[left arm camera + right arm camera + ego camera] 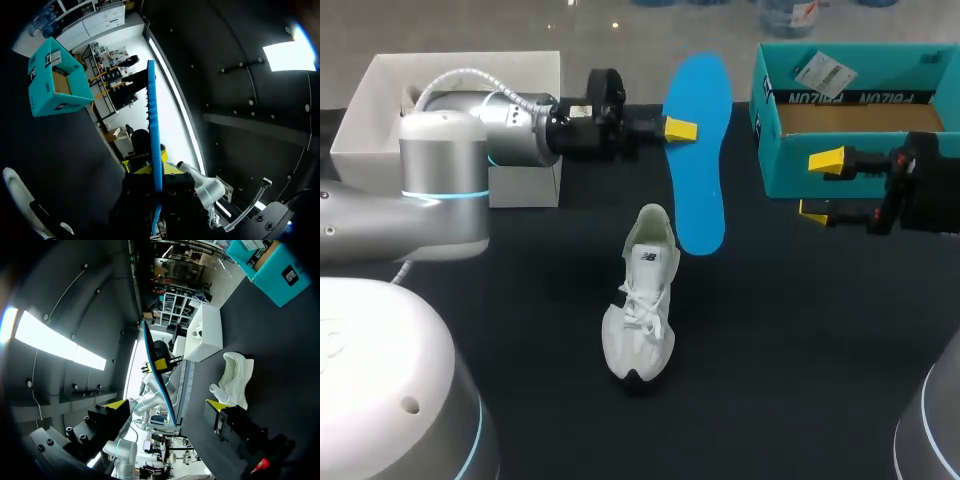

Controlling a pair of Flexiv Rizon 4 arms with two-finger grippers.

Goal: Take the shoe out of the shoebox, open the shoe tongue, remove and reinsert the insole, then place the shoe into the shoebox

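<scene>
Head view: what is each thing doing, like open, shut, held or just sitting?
Flat blue foam insole: out of the shoe, held up in the air.
White lace-up sneaker: standing on its sole, nothing holding it.
Teal cardboard shoebox: open, lid off.
White cardboard box: open.
Left gripper: shut on the insole.
Right gripper: open, empty.

You are looking at a robot lab: the grey metal left arm (440,180), holding a blue insole (700,150), and the right arm (925,190) stand over a table (800,340) with a plain black cover, which carries a white shoe (642,310), a teal shoebox (790,160) and a white box (380,110).
</scene>
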